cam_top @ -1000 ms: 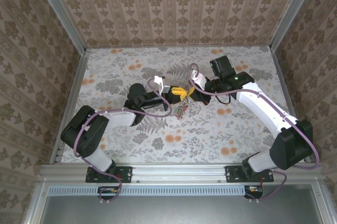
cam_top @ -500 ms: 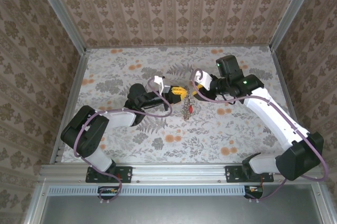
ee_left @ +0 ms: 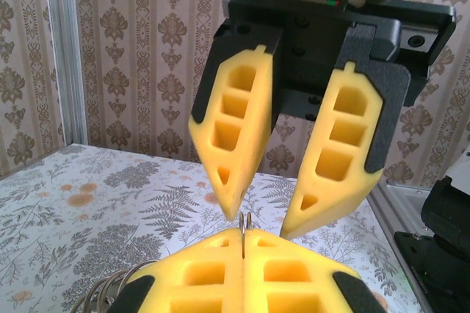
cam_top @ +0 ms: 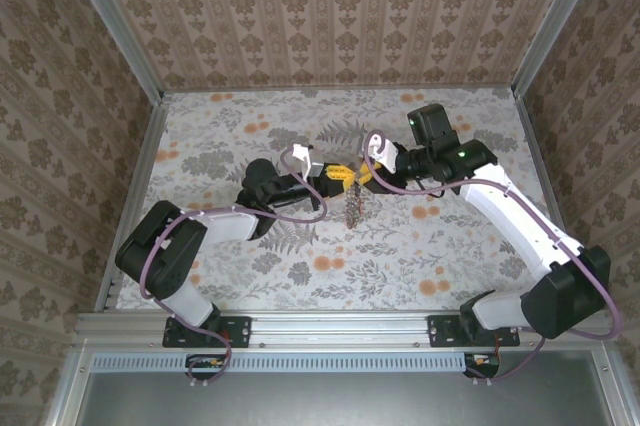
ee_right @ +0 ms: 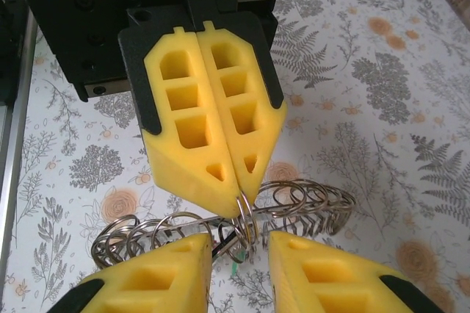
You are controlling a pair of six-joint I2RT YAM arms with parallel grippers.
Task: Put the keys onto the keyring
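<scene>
The left jaws are pressing fully together and pinching one thin wire loop of the keyring [ee_right: 308,199] at their tips, probably so that the ring is hanging steady over the worktop [cam_top: 420,246] with its coil presented to the other arm. The right jaws are standing spread, facing the left tips closely, with the pinched loop lying just off the gap between their tips; this spread is likely leaving room for working on the wire. The rest of the keyring is dangling just below both sets of tips, apparently clear of the worktop. A small green piece [ee_right: 235,261], possibly a key tag, is hanging under the loop.
</scene>
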